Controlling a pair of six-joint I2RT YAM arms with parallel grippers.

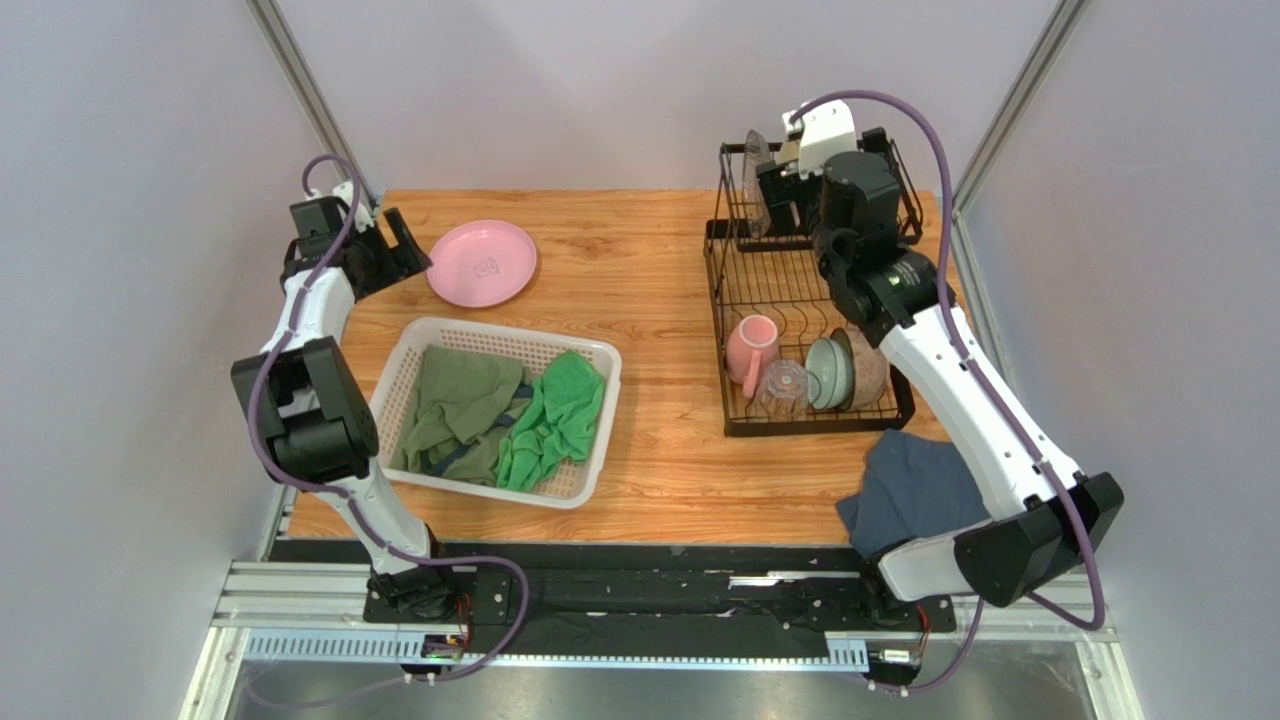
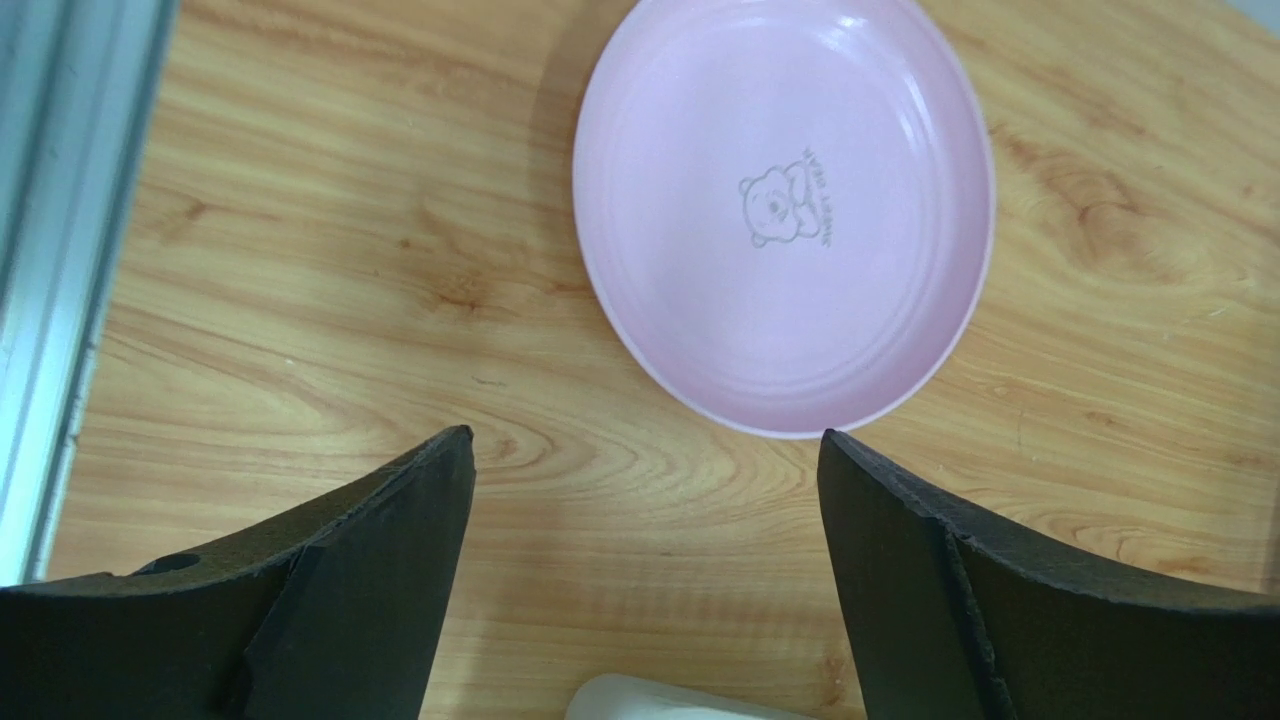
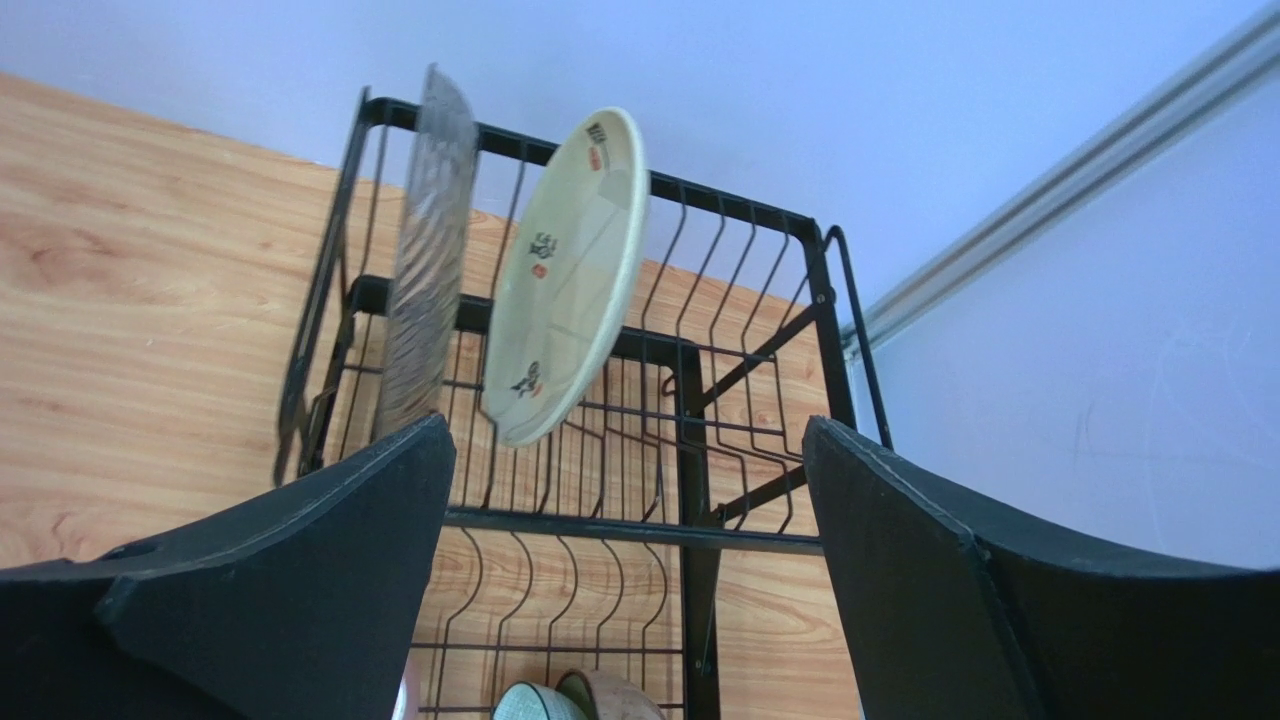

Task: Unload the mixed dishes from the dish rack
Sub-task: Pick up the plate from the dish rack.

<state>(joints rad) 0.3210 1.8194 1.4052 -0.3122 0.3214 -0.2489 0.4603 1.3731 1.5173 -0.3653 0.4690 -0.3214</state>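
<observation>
The large pink plate (image 1: 481, 263) (image 2: 781, 210) lies flat on the wooden table at the back left. My left gripper (image 1: 394, 248) (image 2: 646, 450) is open just short of its rim, holding nothing. The black wire dish rack (image 1: 718, 285) (image 3: 684, 375) stands at the back right. A grey plate (image 3: 428, 255) and a cream plate (image 3: 568, 278) stand on edge in its upper shelf. My right gripper (image 1: 781, 173) (image 3: 631, 443) hovers open above that shelf, empty. In the lower tray are a pink mug (image 1: 750, 350), a clear glass cup (image 1: 781, 387), a teal bowl (image 1: 830, 372) and a brown-olive bowl (image 1: 867, 368).
A white mesh basket (image 1: 394, 375) with green cloths (image 1: 556, 420) sits at the near left; its rim (image 2: 676, 702) shows below the left fingers. A blue-grey cloth (image 1: 909, 488) lies at the near right, partly under the right arm. Metal frame posts flank the table.
</observation>
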